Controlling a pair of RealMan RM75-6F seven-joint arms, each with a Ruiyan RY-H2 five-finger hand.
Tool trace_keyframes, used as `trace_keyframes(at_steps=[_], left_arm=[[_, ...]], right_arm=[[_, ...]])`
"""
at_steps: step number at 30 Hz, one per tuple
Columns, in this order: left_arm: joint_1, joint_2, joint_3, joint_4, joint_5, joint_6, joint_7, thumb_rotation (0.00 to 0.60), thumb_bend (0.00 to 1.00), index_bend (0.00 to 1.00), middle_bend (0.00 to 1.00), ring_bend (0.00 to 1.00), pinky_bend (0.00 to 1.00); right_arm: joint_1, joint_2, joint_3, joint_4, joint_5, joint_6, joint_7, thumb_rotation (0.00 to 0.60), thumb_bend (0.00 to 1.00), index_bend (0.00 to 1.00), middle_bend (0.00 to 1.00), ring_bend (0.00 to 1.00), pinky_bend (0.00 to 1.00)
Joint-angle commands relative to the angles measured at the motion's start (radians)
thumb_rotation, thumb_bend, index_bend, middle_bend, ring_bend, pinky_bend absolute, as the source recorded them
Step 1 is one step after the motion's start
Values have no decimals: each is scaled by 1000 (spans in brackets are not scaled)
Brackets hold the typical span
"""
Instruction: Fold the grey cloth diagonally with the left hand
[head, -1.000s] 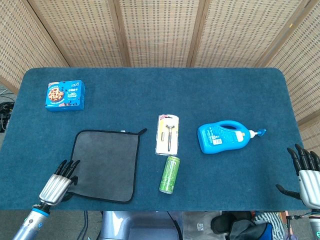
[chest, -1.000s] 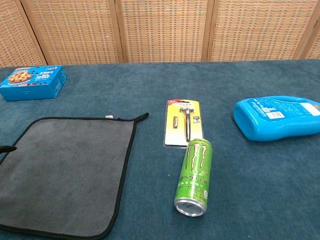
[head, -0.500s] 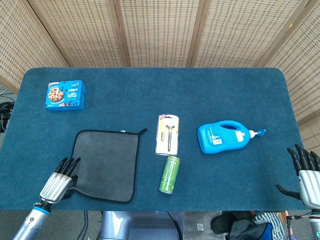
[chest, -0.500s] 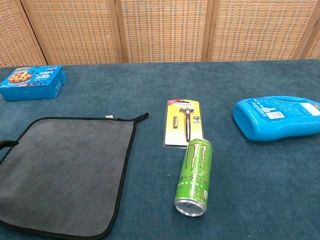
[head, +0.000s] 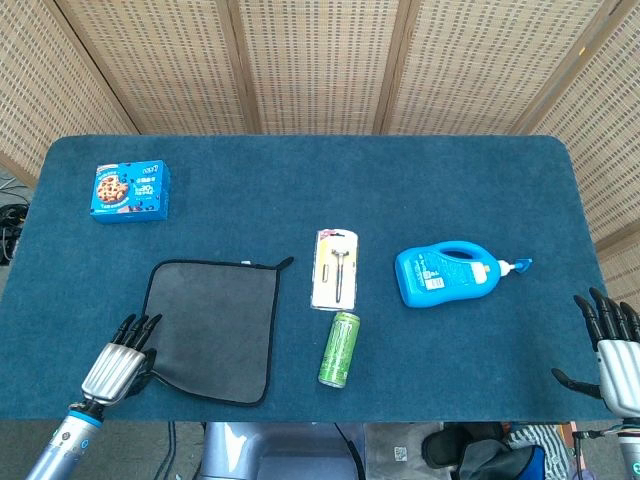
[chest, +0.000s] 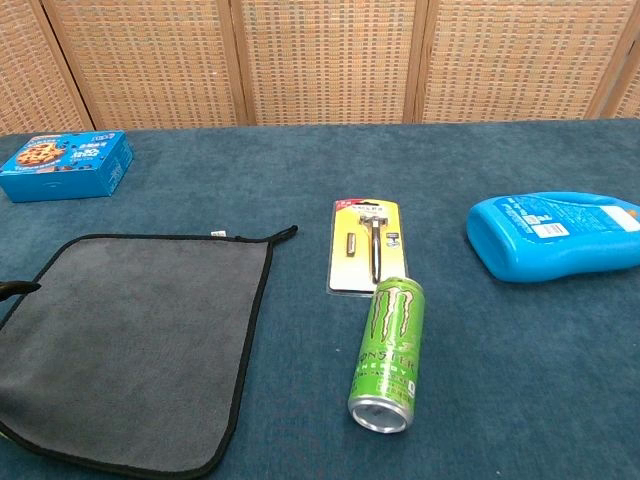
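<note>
While the left hand (head: 115, 362) rests at the near left edge of the blue carpeted table (head: 300, 190), its dark fingers (head: 138, 326) point forward, close together and nearly straight, at the near left corner of the square grey cloth with black edging (head: 212, 328). Whether they grip the hem or only touch it cannot be told from either view; in the chest view only a dark fingertip (chest: 14, 289) shows at the cloth's left edge. That cloth lies flat and unfolded near the table's front edge, left of centre, with a small black loop at its far right corner.

At the near right corner of the table, the right hand (head: 613, 350) hangs just off the edge, fingers spread wide and holding nothing.

Just right of the cloth lies a green drink can (head: 339, 349) on its side, its bottom towards the front edge. Beyond the can, nearly touching it, is a flat carded pack with a dark metal tool (head: 335, 268). Further right lies a blue plastic detergent bottle (head: 446, 273) on its side, spout towards the right edge. Near the far left corner sits a blue biscuit box (head: 130, 190).
</note>
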Motion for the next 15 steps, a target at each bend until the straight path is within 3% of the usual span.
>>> trace_keyframes(at_steps=[1, 15], left_arm=[[-1, 0, -2, -2, 0, 2, 0, 600, 367, 625, 0, 0, 0], [-45, 38, -54, -55, 0, 15, 24, 600, 367, 627, 0, 0, 0]], right_arm=[[0, 0, 0, 0, 1, 0, 0, 600, 0, 0, 0, 0, 0], [0, 2, 1, 0, 1, -1, 4, 600, 0, 0, 0, 0, 0]])
